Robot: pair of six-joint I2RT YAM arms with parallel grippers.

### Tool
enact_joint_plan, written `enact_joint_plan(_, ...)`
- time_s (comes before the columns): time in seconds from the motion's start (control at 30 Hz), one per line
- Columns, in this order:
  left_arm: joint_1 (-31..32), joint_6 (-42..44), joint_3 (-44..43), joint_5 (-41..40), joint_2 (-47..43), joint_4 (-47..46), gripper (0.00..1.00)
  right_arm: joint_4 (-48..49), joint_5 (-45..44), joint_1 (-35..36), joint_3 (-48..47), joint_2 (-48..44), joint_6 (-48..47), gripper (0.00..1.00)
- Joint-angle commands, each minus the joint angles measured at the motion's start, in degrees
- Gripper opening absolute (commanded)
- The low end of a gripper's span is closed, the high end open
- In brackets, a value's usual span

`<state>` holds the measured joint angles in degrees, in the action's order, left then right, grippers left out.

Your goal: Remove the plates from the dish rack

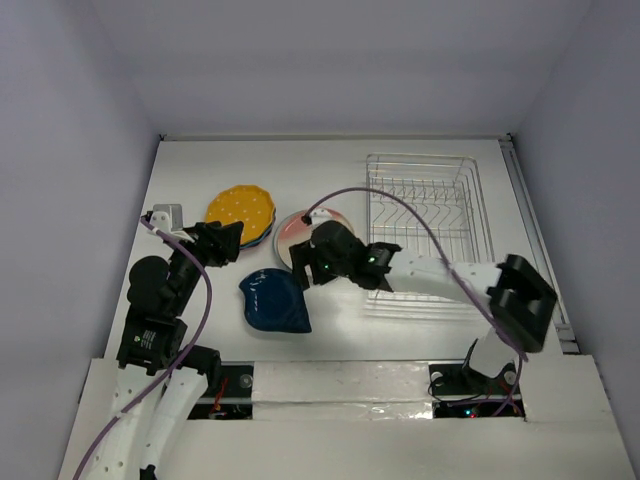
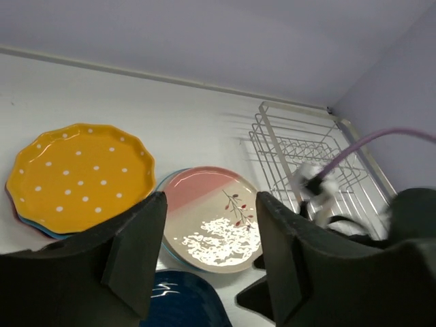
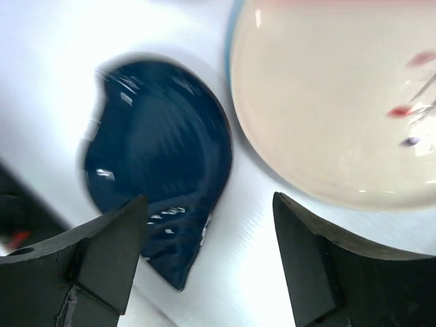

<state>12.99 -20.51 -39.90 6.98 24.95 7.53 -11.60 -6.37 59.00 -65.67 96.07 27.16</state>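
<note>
Plates [image 1: 240, 208] are lying out on the table [image 1: 200, 170], none showing in the dish rack [image 1: 425, 215], which is standing at two o'clock from the right gripper [image 1: 303, 264], nearer that arm. That gripper and the left gripper [image 1: 228, 240] are hanging spread, pinching nothing, with the navy leaf dish [image 1: 275, 300] lying at seven o'clock.

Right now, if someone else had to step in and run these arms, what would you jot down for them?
Left gripper: open, empty, near the orange plate.
Right gripper: open, empty, above the gap between the navy leaf plate and the cream-and-pink plate.
Dish rack: looks empty.
Done: plates lie on the table left of the rack. The orange and cream ones top small stacks; the navy one lies alone.
Left: probably only checking the count, as the lower plates are mostly hidden.
</note>
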Motion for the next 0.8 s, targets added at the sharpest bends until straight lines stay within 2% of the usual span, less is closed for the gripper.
enact_joint_plan(0.0, -0.43, -0.14, -1.76, 0.84, 0.28, -3.31, 0.58, -0.27, -5.39, 0.24, -1.3, -10.89, -1.93, 0.8)
enact_joint_plan(0.03, -0.95, -0.14, -1.67, 1.01, 0.27, -3.31, 0.63, -0.36, -7.23, 0.24, -1.04, -13.08, -2.11, 0.78)
enact_joint_plan(0.07, -0.95, -0.32, -1.67, 1.01, 0.36, -3.4, 0.7, 0.95, -10.82, 0.24, -0.34, -18.58, -2.54, 0.67)
enact_joint_plan(0.1, -0.95, -0.32, -1.67, 1.36, 0.28, -3.49, 0.73, 2.27, -12.77, 0.24, 0.79, -21.95, -2.81, 0.57)
enact_joint_plan(0.13, -0.95, -0.32, -1.67, 1.54, 0.19, -3.57, 0.75, 3.41, -15.31, 0.24, 3.33, -25.37, -3.07, 0.39)
enact_joint_plan(0.17, -0.95, -0.32, -1.59, 1.89, 0.01, -3.84, 0.79, 4.2, -21.78, 0.24, 4.57, -32.28, -2.81, 0.16)
enact_joint_plan(0.2, -0.95, -0.32, -1.58, 2.15, 0.1, -3.93, 0.81, 5.0, -25.23, 0.24, 5.63, -35.66, -2.72, 0.0)
enact_joint_plan(0.27, -0.95, -0.67, -1.67, 2.33, 0.1, -4.27, 0.82, 5.88, -34.09, 0.24, 8.7, -45.03, -3.51, 0.0)
enact_joint_plan(0.33, -0.95, -1.46, -1.76, 2.51, 0.19, -4.72, 0.83, 6.58, -38.61, 0.24, 10.73, -50.95, -3.95, 0.0)
enact_joint_plan(0.4, -0.95, -2.07, -1.85, 2.77, 0.45, -5.42, 0.84, 8.34, -45.29, 0.24, 14.5, -58.93, -3.87, 0.28)
enact_joint_plan(0.43, -0.95, -2.25, -1.94, 2.95, 0.45, -5.51, 0.84, 9.04, -48.09, 0.24, 16.08, -61.42, -3.87, 0.28)
enact_joint_plan(0.5, -0.95, -2.43, -2.2, 3.04, 0.63, -5.6, 0.84, 12.37, -48.12, 0.24, 21.51, -65.9, -1.14, 0.28)
enact_joint_plan(0.53, -0.95, -2.43, -2.46, 3.04, 0.71, -5.6, 0.85, 13.95, -54.3, 0.24, 23.29, -69.32, -1.14, 0.98)
enact_joint_plan(0.63, -0.95, -2.43, -3.08, 3.12, 0.8, -5.51, 0.85, 16.08, -53.31, 0.24, 26.81, -71.72, -1.05, 1.0)
enact_joint_plan(0.77, -0.95, -2.25, -2.55, 4.0, 1.59, -6.12, 0.83, 13.89, -53.48, 0.24, 25.6, -69.1, -1.31, 1.0)
